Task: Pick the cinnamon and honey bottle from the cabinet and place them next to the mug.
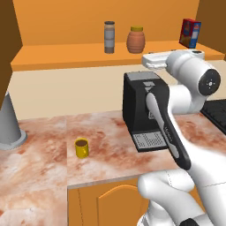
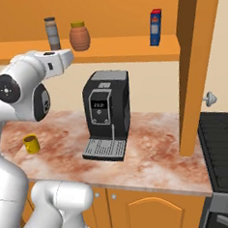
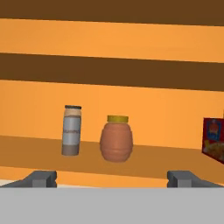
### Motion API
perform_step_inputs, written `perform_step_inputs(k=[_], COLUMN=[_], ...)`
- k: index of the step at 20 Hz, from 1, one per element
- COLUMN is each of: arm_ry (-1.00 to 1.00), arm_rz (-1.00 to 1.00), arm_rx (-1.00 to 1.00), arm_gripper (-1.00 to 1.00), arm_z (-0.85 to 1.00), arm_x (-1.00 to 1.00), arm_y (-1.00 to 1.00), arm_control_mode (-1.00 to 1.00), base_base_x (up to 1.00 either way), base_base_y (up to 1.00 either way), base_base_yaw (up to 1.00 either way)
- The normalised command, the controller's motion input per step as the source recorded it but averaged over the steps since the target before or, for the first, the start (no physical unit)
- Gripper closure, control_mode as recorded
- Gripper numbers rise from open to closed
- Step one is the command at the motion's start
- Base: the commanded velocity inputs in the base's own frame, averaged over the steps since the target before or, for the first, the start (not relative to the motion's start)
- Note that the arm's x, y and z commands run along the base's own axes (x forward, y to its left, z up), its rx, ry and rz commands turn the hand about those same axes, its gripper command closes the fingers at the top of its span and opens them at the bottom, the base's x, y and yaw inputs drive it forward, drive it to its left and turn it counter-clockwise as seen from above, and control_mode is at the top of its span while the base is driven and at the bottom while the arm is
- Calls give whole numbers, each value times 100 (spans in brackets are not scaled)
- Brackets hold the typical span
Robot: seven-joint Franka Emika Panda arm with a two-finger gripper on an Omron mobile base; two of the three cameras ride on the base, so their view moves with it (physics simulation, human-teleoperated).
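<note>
My pincer (image 3: 112, 178) stands with its tips wide apart, holding nothing, and faces the open shelf of the cabinet (image 1: 66, 55). On that shelf the cinnamon (image 3: 71, 130) stands upright, with the honey bottle (image 3: 116, 138) just beside it (the two do not touch). A red and blue box (image 1: 190, 32) stands further along the same shelf. Down on the counter (image 1: 39, 163) the mug (image 1: 81, 148) sits alone, well apart from the black coffee machine (image 2: 107, 114).
</note>
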Motion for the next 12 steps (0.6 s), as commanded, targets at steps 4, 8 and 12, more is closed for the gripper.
perform_step_inputs(k=[4, 8, 12], arm_ry=[0, 0, 0], arm_rz=[0, 0, 0], arm_rx=[0, 0, 0], arm_gripper=[-100, -100, -100], arm_z=[6, 0, 1], arm_x=[0, 21, 18], arm_y=[0, 0, 0], arm_control_mode=[-100, -100, -100], base_base_x=[0, 0, 0], base_base_y=[0, 0, 0], base_base_yaw=[0, 0, 0])
